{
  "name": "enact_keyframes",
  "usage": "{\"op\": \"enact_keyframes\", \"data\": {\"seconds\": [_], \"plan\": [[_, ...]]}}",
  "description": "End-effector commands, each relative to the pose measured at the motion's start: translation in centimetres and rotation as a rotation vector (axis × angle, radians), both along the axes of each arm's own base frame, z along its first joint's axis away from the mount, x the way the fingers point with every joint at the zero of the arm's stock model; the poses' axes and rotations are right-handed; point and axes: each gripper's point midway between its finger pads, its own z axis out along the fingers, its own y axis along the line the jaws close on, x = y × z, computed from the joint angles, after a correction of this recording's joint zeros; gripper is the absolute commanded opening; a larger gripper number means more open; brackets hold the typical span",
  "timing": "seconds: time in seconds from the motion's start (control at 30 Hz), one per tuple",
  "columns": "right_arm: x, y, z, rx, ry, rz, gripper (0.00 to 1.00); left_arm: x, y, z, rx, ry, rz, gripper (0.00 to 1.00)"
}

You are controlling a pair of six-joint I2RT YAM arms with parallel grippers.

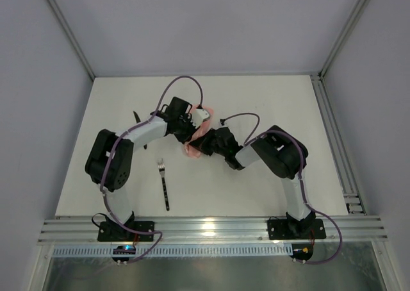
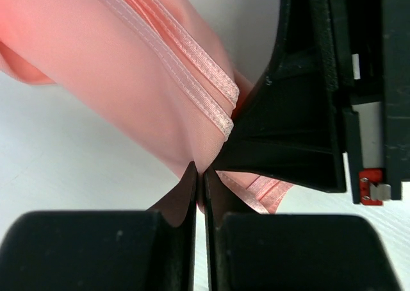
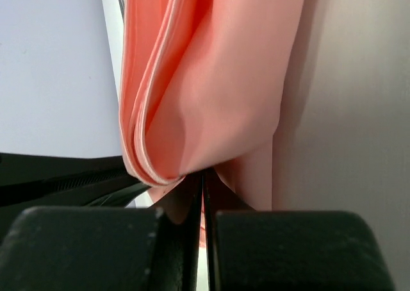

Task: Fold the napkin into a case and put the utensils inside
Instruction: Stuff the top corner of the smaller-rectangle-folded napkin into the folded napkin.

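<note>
Both jaws are pinched shut on the napkin (image 1: 192, 151). My left gripper (image 2: 200, 175) bites it just under a stitched edge. My right gripper (image 3: 202, 175) bites a fold. They meet almost tip to tip in the middle of the top view, so the cloth is bunched up between them, not flat. The fork (image 1: 164, 183) lies below and left of it, tines pointing up the frame, nearer the left gripper. I think the cloth must be spread out first.
</note>
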Motion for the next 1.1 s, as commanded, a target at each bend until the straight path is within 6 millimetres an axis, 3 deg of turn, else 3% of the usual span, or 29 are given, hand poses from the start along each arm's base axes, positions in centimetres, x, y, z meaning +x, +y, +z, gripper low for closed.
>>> {"op": "enact_keyframes", "data": {"seconds": [0.0,0.1,0.33,0.47,0.57,0.7,0.87,1.07], "plan": [[1.4,0.1,0.6,0.006,-0.02,-0.035,0.04,-1.3,-0.8,2.2,-0.07,0.001,-0.053,0.03],[1.9,0.2,1.4,0.023,-0.046,-0.044,0.04,-1.8,-0.7,2.8,-0.077,0.0,-0.067,0.02],[3.0,0.5,2.5,0.043,-0.081,-0.055,0.04,-3.0,-0.9,2.0,-0.084,0.048,-0.111,0.04],[3.2,0.9,2.8,0.081,-0.072,-0.051,0.04,-2.6,-0.6,1.4,-0.056,0.05,-0.104,0.3],[2.8,1.2,2.1,0.11,-0.035,-0.049,0.04,-1.7,0.0,0.1,-0.005,0.047,-0.081,0.36],[2.2,0.7,1.1,0.112,-0.009,-0.056,0.04,-1.0,-0.4,-0.5,0.0,0.04,-0.079,0.37],[1.0,-0.2,1.3,0.078,-0.029,-0.039,0.04,-0.4,-0.3,-1.4,0.043,0.033,-0.072,0.36],[-1.0,-1.8,2.7,0.036,-0.08,0.015,0.06,-0.6,-0.1,-2.3,0.083,0.028,-0.082,0.33]]}}
